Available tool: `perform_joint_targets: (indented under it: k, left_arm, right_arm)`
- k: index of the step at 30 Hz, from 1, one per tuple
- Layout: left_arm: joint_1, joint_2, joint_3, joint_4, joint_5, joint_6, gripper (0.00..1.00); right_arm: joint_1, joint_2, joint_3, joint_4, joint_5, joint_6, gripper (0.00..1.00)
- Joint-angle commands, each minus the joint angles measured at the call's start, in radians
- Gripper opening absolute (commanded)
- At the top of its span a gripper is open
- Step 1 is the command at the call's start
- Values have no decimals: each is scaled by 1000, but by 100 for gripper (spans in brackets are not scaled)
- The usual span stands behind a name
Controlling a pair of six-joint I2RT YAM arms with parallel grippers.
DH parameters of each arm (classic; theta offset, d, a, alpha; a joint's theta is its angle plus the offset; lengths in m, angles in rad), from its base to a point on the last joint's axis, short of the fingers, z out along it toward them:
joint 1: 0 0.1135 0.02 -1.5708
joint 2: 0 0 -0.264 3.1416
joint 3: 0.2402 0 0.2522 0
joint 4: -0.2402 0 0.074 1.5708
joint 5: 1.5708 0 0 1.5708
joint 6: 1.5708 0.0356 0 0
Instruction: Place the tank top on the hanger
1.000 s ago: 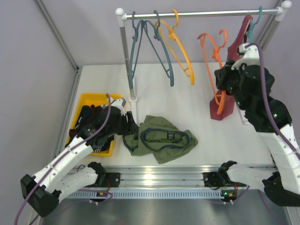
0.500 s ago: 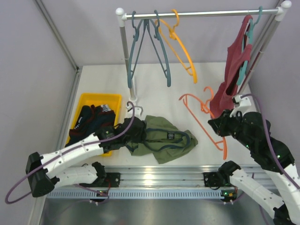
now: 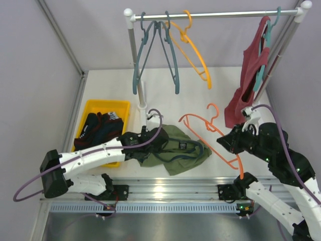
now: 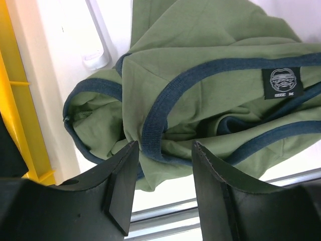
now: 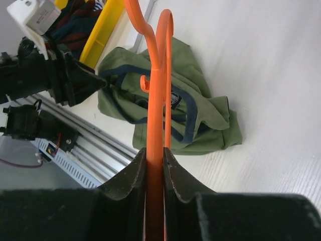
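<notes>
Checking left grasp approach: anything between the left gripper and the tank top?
Nothing visible does. The left gripper is right at the tank top, jaws open over its navy-trimmed edge.

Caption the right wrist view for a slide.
Right gripper clamps the orange hanger; the crumpled olive tank top lies beyond.

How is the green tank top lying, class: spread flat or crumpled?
Crumpled. The tank top sits in a heap on the table, its layers folded over one another, with no part laid out flat.
</notes>
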Motion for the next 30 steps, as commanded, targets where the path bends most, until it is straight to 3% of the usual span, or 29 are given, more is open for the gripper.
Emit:
perform_joint_targets:
  k: [1, 7, 21, 30]
  left_arm:
    - [-7, 19, 36, -26, -17, 8, 51]
    - [-8, 37, 31, -23, -16, 36, 50]
    - [-11, 86, 36, -28, -42, 73, 37]
    - [-10, 100, 37, -34, -56, 82, 20]
  right_arm:
    - [-13, 7, 52, 16, -79, -15, 0]
    - [-13, -1, 52, -16, -120, -12, 0]
    - [-14, -18, 93, -159, -232, -15, 0]
    - [-13, -64, -22, -70, -315, 19, 0]
